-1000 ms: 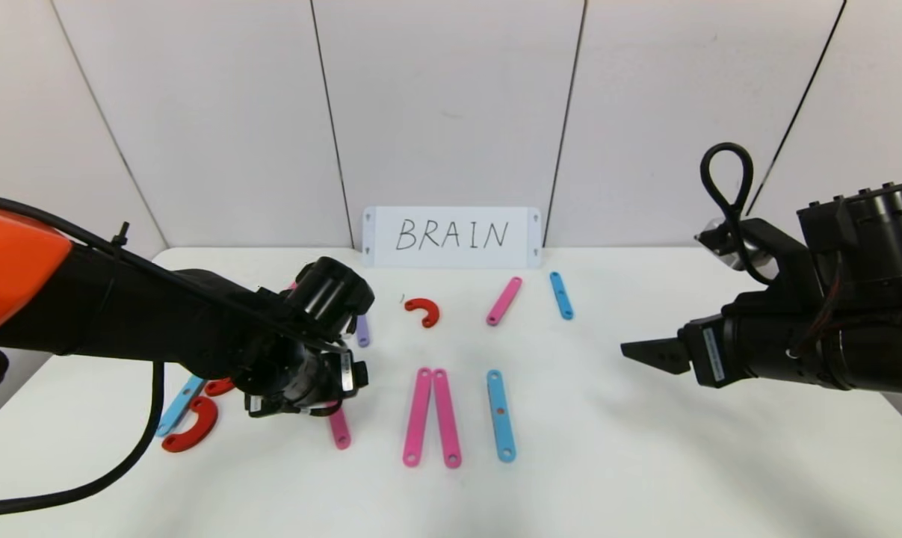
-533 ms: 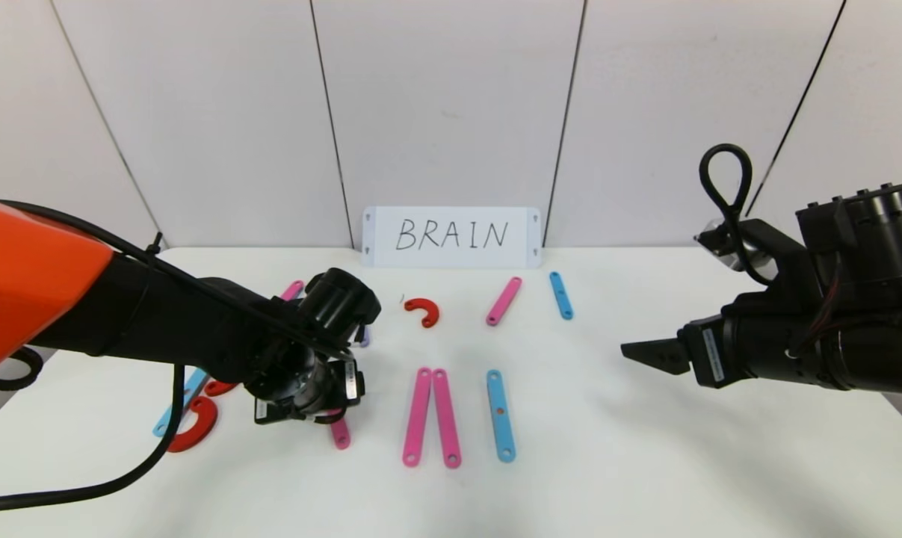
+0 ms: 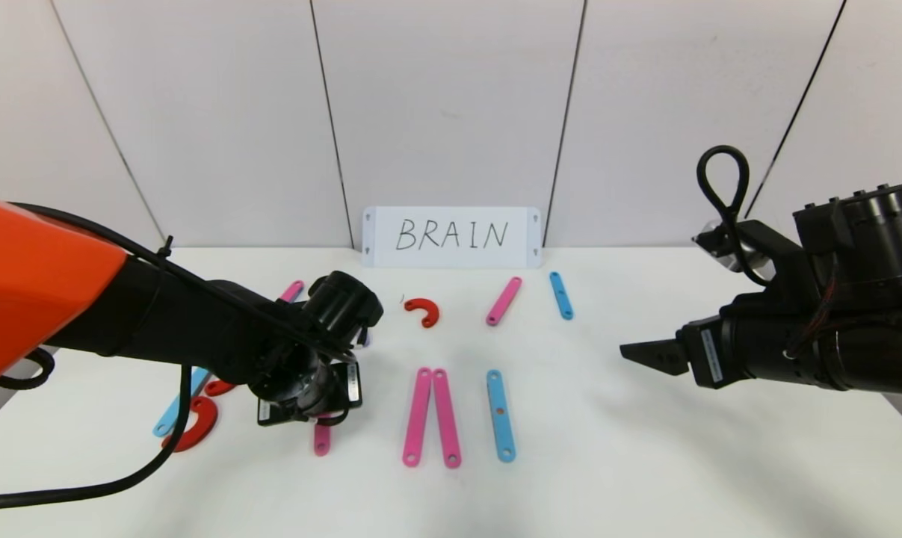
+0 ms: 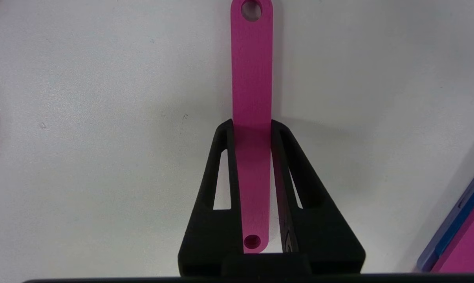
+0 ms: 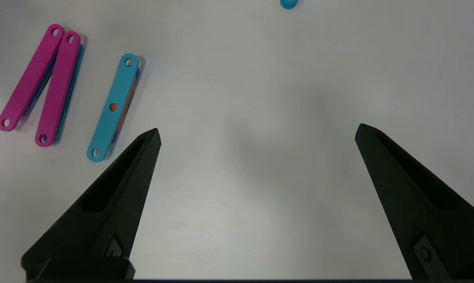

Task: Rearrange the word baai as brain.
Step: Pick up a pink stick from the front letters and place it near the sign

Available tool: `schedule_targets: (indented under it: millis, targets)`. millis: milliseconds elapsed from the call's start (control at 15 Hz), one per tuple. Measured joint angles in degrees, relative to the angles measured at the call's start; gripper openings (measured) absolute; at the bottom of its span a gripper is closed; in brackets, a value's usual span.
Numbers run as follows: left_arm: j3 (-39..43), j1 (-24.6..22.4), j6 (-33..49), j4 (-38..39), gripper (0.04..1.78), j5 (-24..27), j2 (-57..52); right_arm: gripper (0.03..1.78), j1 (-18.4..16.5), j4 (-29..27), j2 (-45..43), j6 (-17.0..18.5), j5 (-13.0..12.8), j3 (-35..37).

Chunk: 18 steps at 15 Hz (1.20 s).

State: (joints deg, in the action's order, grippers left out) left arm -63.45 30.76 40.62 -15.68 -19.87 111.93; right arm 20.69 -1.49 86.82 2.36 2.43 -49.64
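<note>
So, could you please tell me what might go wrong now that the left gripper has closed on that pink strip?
The left gripper pinches the flat pink plastic strip by its thin edges, so it could pop out or twist when lifted. A stack of purple, blue and pink strips lies close beside it, so a swing that way might knock it.

white card [image 3: 451, 237] handwritten "brain" against panelled wall [image 3: 451, 112], white table [image 3: 607, 448]

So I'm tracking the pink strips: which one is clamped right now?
The pink strip near the table's front left, between the left gripper jaws. The pink pair and the far pink strip lie untouched.
</note>
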Motion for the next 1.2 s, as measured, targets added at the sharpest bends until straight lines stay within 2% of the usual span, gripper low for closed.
schedule_targets:
  millis: [267, 533, 867, 1067, 1200]
  targets:
    - [-0.02, 0.00, -0.72, -0.09, 0.27, -0.20, -1.49, 1.73, 0.06, 0.00, 0.02, 0.05, -0.01, 0.06]
    - [-3.88, -0.59, -3.19, -1.05, 0.27, -0.11, -4.30, 1.73, -0.02, 0.00, 0.00, 0.06, 0.00, 0.04]
    - [-16.03, -1.85, -10.36, -3.52, 0.27, 1.08, -5.90, 1.73, -1.87, 0.01, -0.24, 0.06, 0.05, -0.41]
    - [-25.44, -1.88, -13.95, -4.38, 0.27, 6.29, -3.96, 1.73, -2.56, 0.06, -0.52, 0.28, 0.10, -0.57]
    - [-31.59, -1.66, -17.19, -4.52, 0.27, 8.33, -0.50, 1.73, -2.67, 0.22, -0.74, 1.62, -0.09, -0.72]
